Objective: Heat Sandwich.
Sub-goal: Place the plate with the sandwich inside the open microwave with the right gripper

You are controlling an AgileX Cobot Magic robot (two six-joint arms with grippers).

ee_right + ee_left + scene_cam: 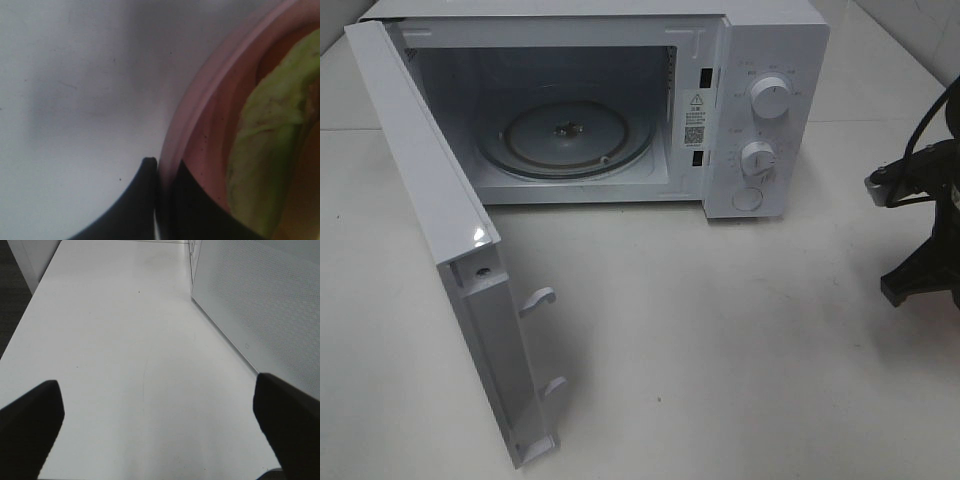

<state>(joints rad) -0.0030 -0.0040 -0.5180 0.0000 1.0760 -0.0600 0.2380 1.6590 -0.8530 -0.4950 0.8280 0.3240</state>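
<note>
With the microwave (620,100) open and bare, my right tool (161,172) clenched on the plate (210,85) carrying the sandwich (265,150), and my left tool (157,390) released, I judge loading, closing and heating remain.

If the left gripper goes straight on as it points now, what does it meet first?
The way looks free: ahead of the left gripper lies only bare table. The microwave door runs beside its path, not across it. Depth is unclear; it may graze the tabletop.

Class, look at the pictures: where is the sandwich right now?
The sandwich lies on the pink plate, seen only in the right wrist view, beside the rim that the right gripper pinches; it is not inside the open microwave.
</note>
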